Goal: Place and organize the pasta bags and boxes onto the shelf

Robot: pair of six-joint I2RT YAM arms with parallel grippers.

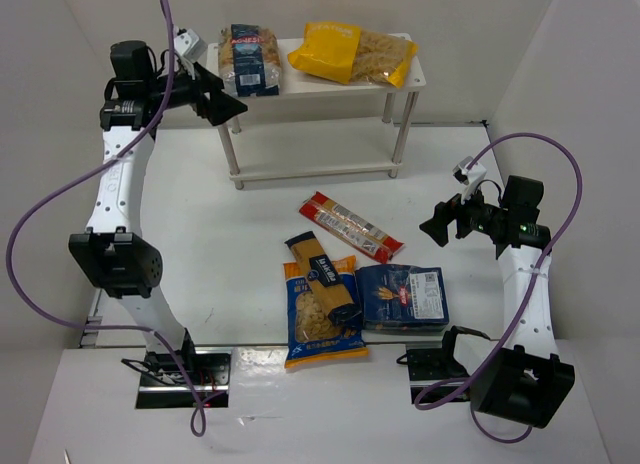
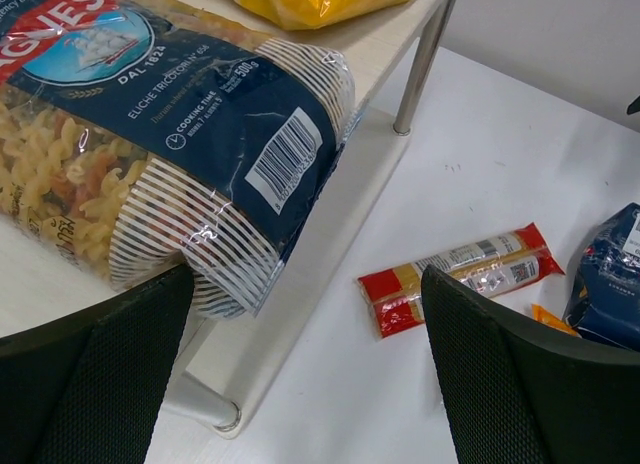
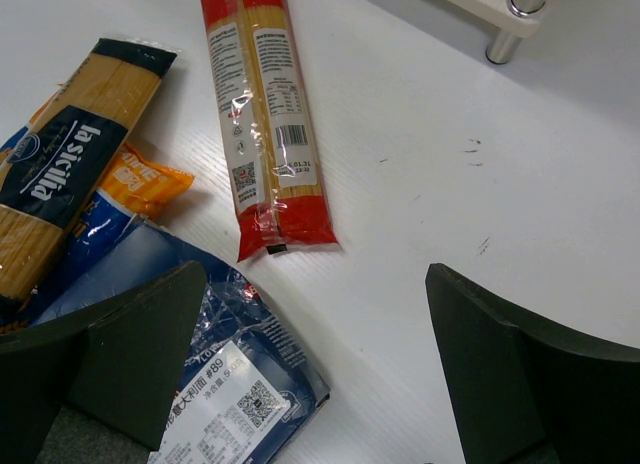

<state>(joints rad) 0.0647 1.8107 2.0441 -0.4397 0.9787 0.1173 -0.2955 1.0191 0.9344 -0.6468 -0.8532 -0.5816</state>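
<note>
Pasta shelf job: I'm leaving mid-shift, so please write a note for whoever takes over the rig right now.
Left gripper: open, beside the clear bag with dark blue label.
Right gripper: open, over the packs on the table.
Done: clear bag and big yellow bag lie on the top tier of the shelf.
Left: long red-clear packet, flat dark blue pack, and long yellow pack lying across the blue-orange bag, all on the table.
</note>
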